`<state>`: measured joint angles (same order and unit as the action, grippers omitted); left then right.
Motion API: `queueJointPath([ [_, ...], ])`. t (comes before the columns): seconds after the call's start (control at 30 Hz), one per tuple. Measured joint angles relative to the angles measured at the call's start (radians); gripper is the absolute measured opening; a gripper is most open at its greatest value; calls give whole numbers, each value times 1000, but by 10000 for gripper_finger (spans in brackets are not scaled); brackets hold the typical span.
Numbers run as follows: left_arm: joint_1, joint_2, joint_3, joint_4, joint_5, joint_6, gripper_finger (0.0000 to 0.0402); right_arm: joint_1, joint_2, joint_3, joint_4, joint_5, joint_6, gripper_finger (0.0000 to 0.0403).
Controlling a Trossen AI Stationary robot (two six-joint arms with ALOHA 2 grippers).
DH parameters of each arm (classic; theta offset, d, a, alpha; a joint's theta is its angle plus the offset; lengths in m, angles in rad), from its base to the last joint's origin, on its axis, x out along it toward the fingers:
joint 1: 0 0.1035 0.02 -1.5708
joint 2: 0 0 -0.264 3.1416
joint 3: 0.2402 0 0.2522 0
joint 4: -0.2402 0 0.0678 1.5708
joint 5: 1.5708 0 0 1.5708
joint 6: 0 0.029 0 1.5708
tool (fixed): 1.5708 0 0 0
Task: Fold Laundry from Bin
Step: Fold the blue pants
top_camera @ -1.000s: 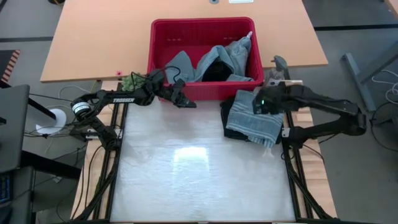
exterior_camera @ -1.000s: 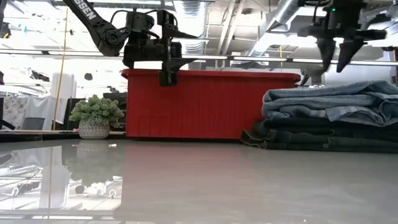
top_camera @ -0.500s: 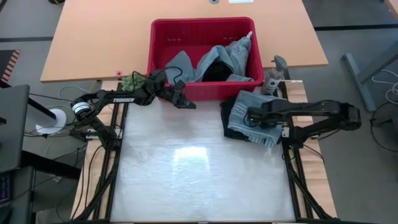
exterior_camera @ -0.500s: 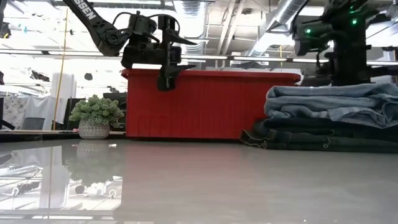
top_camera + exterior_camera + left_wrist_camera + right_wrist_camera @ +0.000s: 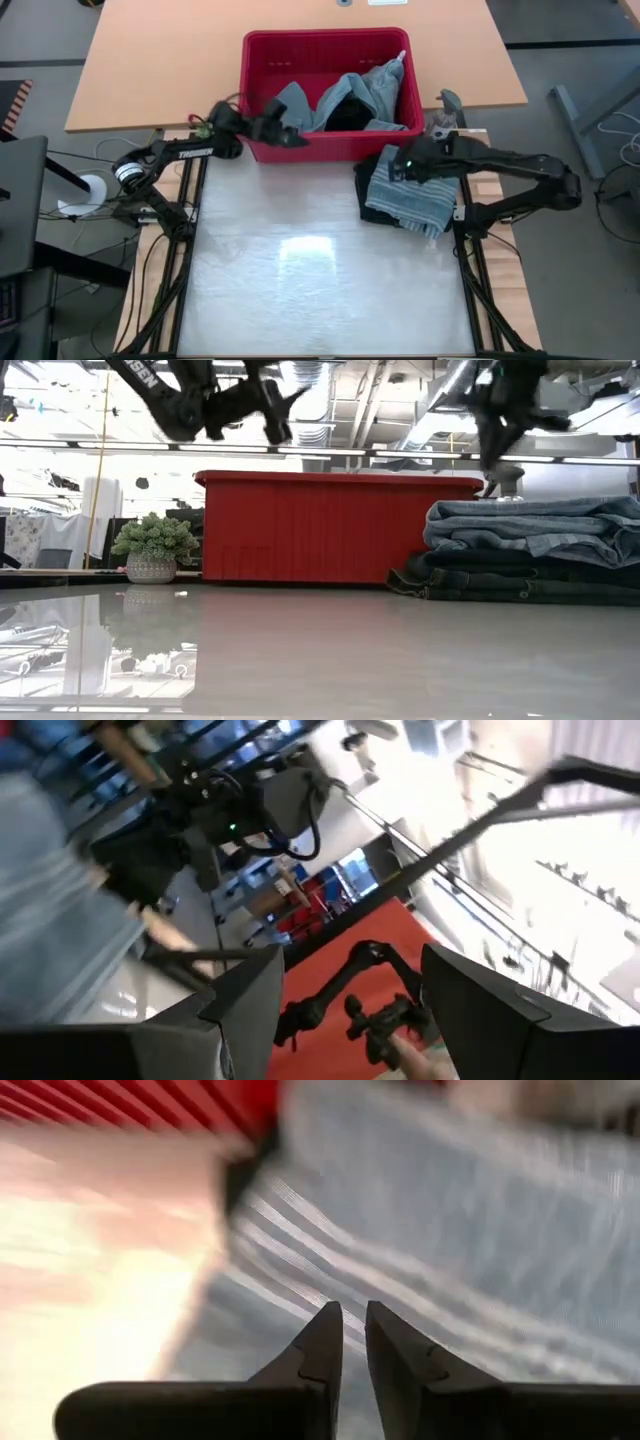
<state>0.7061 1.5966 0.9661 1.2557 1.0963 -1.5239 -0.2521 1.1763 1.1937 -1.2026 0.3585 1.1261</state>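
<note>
Your red bin [image 5: 325, 45] sits at 12 o'clock on the desk [image 5: 320, 270], with loose laundry [image 5: 350, 100] heaped in its right half: grey-blue pieces around something black. Just outside the bin's front right corner, at about 2 o'clock, there's a folded stack [image 5: 405, 195] with a blue-grey striped cloth on top and dark stuff under it. From the low cam the stack [image 5: 530, 550] looks like denim layers over darker ones, sitting right beside the bin [image 5: 340, 525].

Your left pincer [image 5: 290, 137] is up at the bin's front left corner, around 11 o'clock, hanging over the rim. Its fingers [image 5: 240, 1010] are partly open with nothing between them. In the low cam it's [image 5: 275, 410] well above the bin's top edge.

Your right pincer [image 5: 397, 168] is over the stack's top left part, pointing toward 9 o'clock. The wrist cam shows its fingers [image 5: 320, 1350] nearly together, just a thin gap, with the striped cloth [image 5: 450, 1280] right below them and no fabric pinched between the tips that I can see.

Small green plant [image 5: 155, 545] sits left of the bin, at about 10 o'clock.
</note>
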Motion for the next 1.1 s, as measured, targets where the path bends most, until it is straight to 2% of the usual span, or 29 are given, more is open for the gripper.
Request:
queueJointPath([
  [0.13, 2, -9, 167, -54, 31, 57, 226, 4, 0, 166, 8, 65, -103, 77],
  [0.27, 4, -10, 382, -243, 20, 295, 226, -1, 0, 310, 6, 118, -254, 77],
  [0.37, 4, -12, 521, -463, -94, 529, 226, -29, 0, 379, -11, 140, -357, 81],
  [0.47, 37, 2, 675, -838, -233, 748, 226, -78, 0, 408, -61, 145, -418, 91],
  [0.57, 88, 89, 861, -1264, -334, 1090, 226, -130, 0, 408, -100, 146, -485, 102],
  [0.63, 116, 187, 991, -1473, -404, 1237, 226, -163, 6, 406, -110, 145, -538, 109],
  [0.7, 134, 306, 1126, -1587, -458, 1280, 226, -189, 11, 405, -107, 145, -587, 114],
  [0.8, 159, 484, 1353, -1690, -458, 1301, 226, -224, 16, 405, -95, 147, -612, 121],
  [0.83, 165, 529, 1394, -1704, -465, 1319, 226, -236, 16, 405, -95, 147, -615, 123],
  [0.93, 171, 541, 1284, -1564, -529, 1347, 226, -262, 16, 405, -95, 166, -652, 128],
  [1.03, 163, 572, 1268, -1574, -675, 1485, 226, -289, 16, 405, -99, 168, -677, 131],
  [1.1, 161, 593, 1282, -1610, -714, 1559, 226, -308, 16, 405, -98, 167, -655, 132],
])
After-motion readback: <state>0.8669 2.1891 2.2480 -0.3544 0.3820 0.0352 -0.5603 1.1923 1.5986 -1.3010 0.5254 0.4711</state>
